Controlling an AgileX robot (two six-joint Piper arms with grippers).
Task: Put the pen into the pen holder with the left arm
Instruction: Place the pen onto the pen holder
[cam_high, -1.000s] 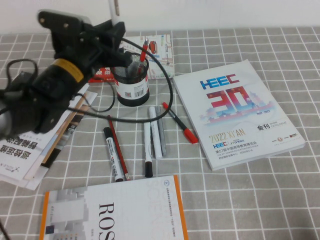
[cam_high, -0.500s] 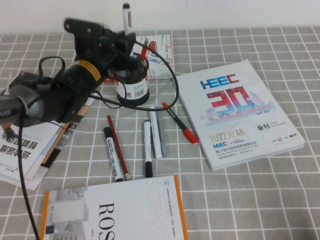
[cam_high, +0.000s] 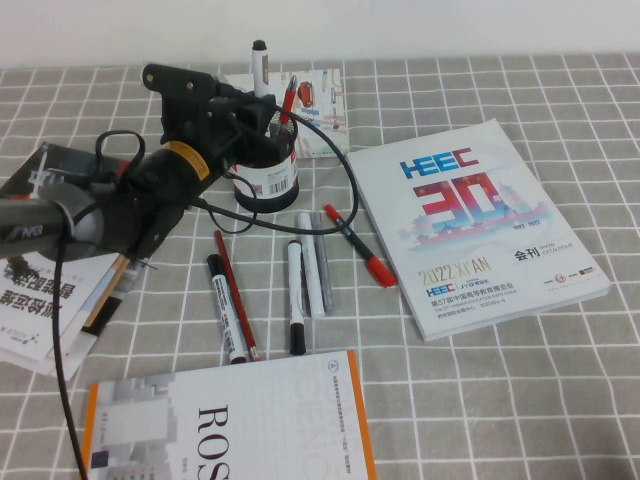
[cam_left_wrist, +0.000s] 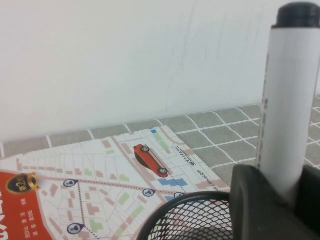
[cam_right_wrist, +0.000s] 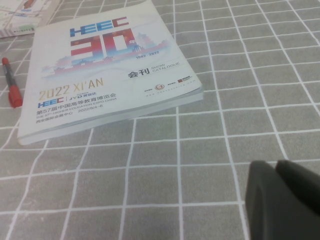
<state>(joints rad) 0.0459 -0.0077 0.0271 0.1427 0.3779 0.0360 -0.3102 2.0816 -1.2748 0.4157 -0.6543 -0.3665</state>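
Pen (cam_high: 260, 68) and pen holder (cam_high: 266, 160) are nearly lined up: the left gripper (cam_high: 247, 100) clamps the white barrel near its lower part and holds it upright, small black end upward, directly over the mesh cup's open mouth, a posture that looks chosen so the marker can drop straight in without catching the rim. The left wrist view bears this out, with the barrel (cam_left_wrist: 289, 105) rising between the dark fingers (cam_left_wrist: 260, 205) and the holder's wire rim (cam_left_wrist: 185, 212) just beneath. How deep the lower end already sits inside the cup is hidden by the gripper. The left arm (cam_high: 150, 190) reaches across from the near-left, its cables looping over the table. The right gripper (cam_right_wrist: 282, 200) hovers low over bare checked cloth near the catalogue (cam_high: 470, 220), apparently parked; its fingers appear pressed together with nothing between them. By count: one red pen (cam_high: 288, 100) stands in the holder; on the cloth lie six more, namely a black-capped marker (cam_high: 226, 308), a thin dark red pen (cam_high: 236, 298), a white marker (cam_high: 296, 297), a second white marker (cam_high: 311, 265), a grey pen (cam_high: 322, 262) and a red-capped pen (cam_high: 359, 246). One orange-edged book (cam_high: 230, 420) lies nearest the camera, one map leaflet (cam_high: 320, 110) behind the holder, and a stack of booklets (cam_high: 45, 290) at the left.
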